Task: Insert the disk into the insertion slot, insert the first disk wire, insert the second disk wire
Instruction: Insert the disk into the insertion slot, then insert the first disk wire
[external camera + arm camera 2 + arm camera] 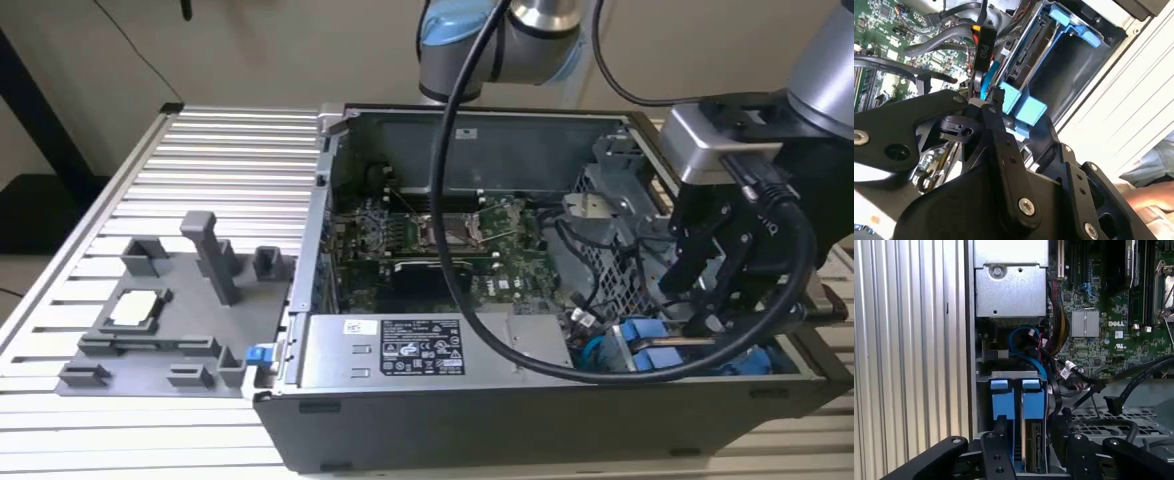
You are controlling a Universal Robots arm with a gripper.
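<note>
The gripper [1029,421] points straight down into the insertion slot [1009,374], astride the disk [1033,446] — clamped or loose, cannot tell.

Counter: silver aluminium counter [214,150] with a surface of long parallel ribbed slats; in the first wrist view the same slats run alongside the case wall.
Landmark: open desktop computer case [534,410], dark grey, lying on its side directly on the counter with its interior facing up.
Beside the case: grey plastic fixture plate [147,335], flat on the slats at the exterior view's left of the case, just beside its wall.
On the plate: an upright grey post [207,255], low brackets, and a pale square part [138,308].
</note>
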